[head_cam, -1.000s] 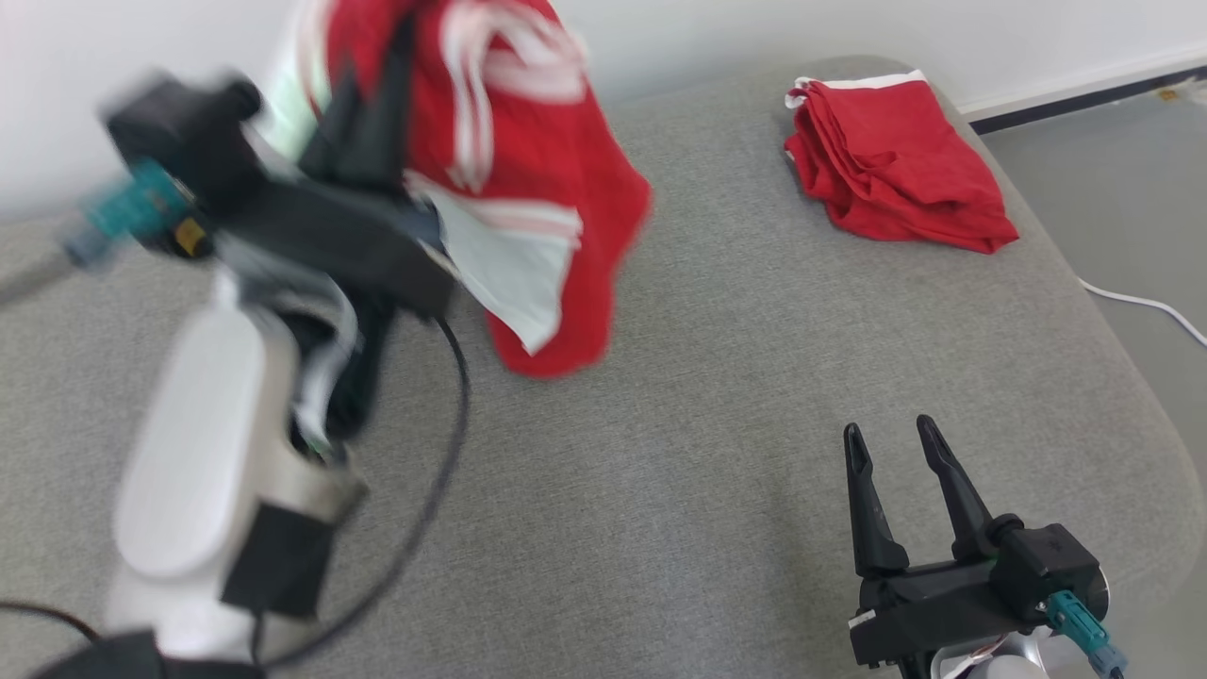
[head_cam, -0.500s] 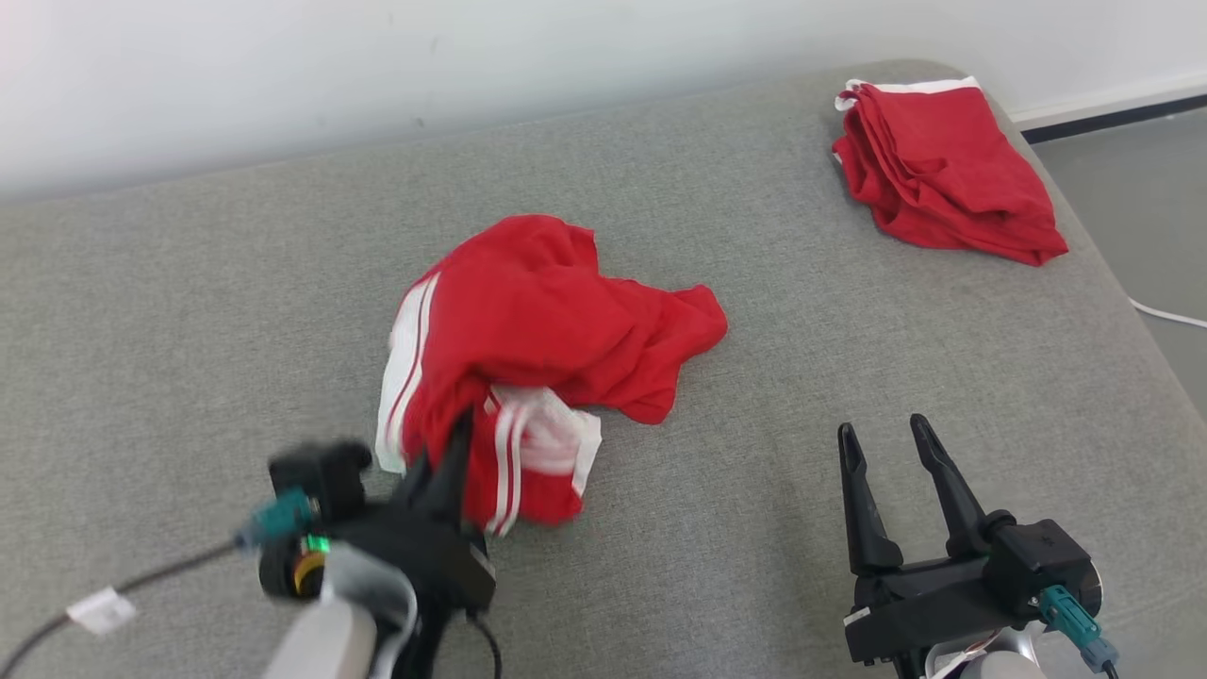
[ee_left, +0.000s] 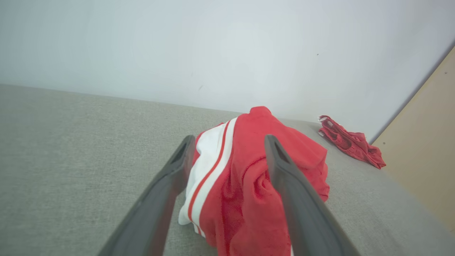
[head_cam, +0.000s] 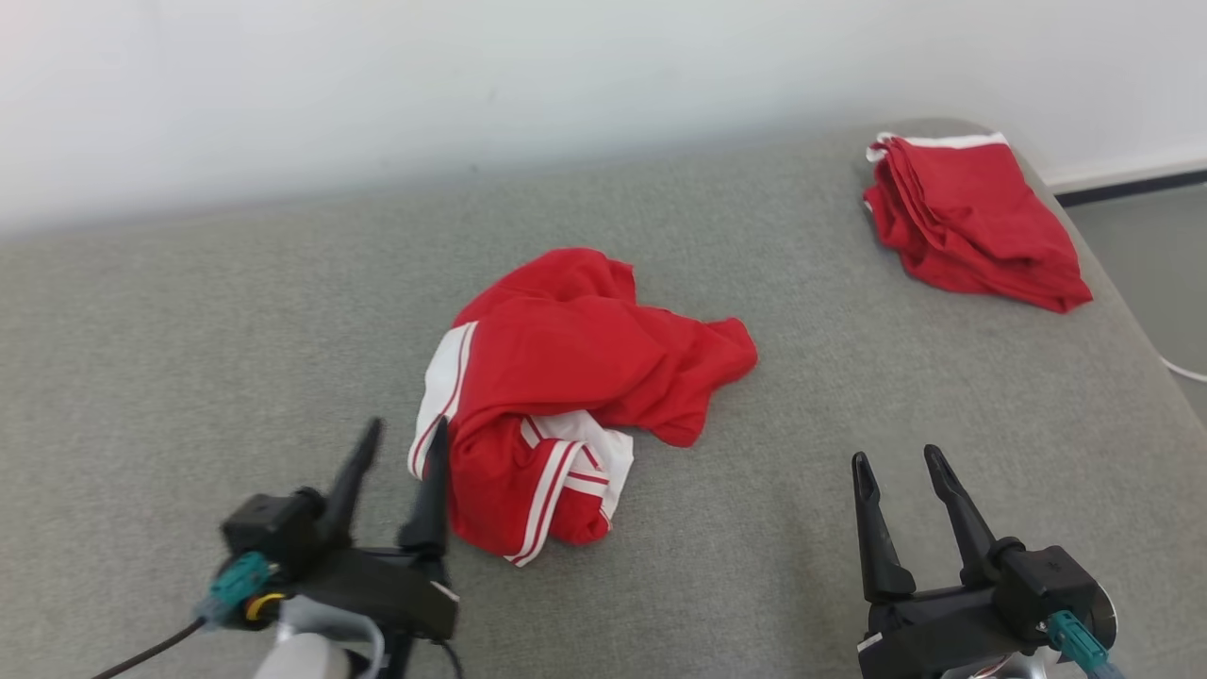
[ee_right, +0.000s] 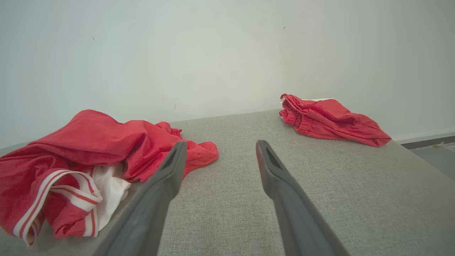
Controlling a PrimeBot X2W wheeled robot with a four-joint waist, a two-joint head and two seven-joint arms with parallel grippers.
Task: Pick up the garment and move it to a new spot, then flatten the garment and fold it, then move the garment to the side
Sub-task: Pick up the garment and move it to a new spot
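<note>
While the crumpled red garment (head_cam: 585,349) lay heaped at the middle of the frame on the grey upholstered surface (head_cam: 189,358), the left hand (head_cam: 407,432) stood at the lower left with its fingers spread wide. It gripped nothing, and its tips were just beside the heap's white-striped edge. The right hand (head_cam: 896,459), at the lower right, was equally wide open and empty, well apart from the cloth. A 2nd, folded red garment (head_cam: 971,226) sat at the upper right. The move to a new spot looked done and flattening was due: each hand would need to find a separate edge and draw the cloth apart.
</note>
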